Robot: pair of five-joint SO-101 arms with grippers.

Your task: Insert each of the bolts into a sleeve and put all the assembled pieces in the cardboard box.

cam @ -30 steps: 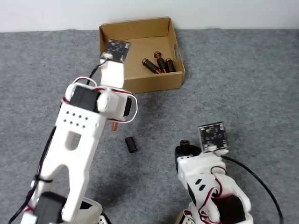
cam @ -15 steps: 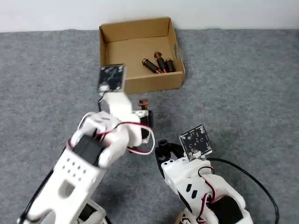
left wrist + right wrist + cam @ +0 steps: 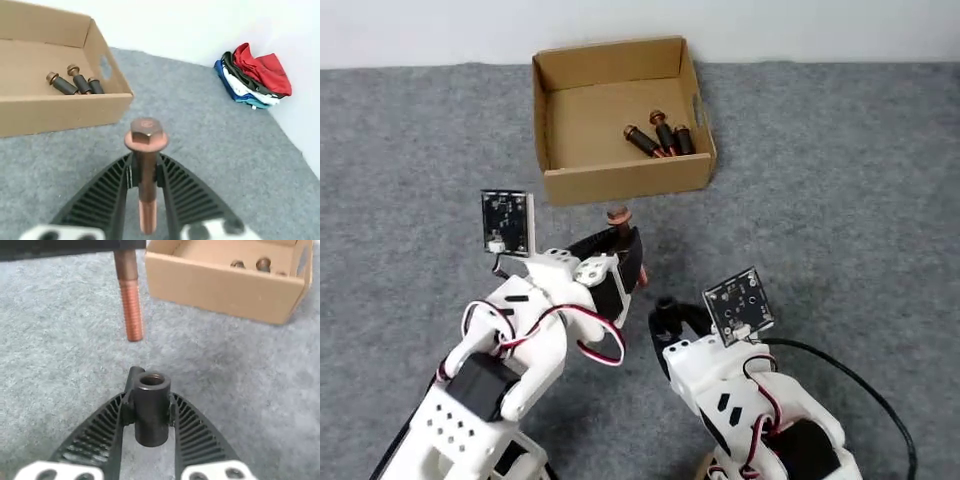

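My left gripper point(image 3: 144, 186) is shut on a copper bolt point(image 3: 145, 150), held upright with its hex head on top. From above, the bolt point(image 3: 618, 217) and the left gripper point(image 3: 624, 248) stand just in front of the cardboard box point(image 3: 625, 181). My right gripper point(image 3: 149, 416) is shut on a black sleeve point(image 3: 150, 407), bore facing up. The bolt's threaded end point(image 3: 131, 307) hangs a short way above and beyond the sleeve, apart from it. In the high view the sleeve point(image 3: 666, 309) in the right gripper point(image 3: 668, 320) sits close to the right of the left gripper. Three assembled pieces point(image 3: 658, 136) lie in the box.
The box point(image 3: 60, 107) is open-topped, with a hand hole in its right wall point(image 3: 700, 108). A pile of folded clothes point(image 3: 252, 75) lies by the white wall, far off. Grey carpet point(image 3: 840, 200) stretches bare to the right of the box.
The left arm has moved right and turned, bringing the bolt head-up close to the right gripper. The right gripper with the sleeve has shifted left.
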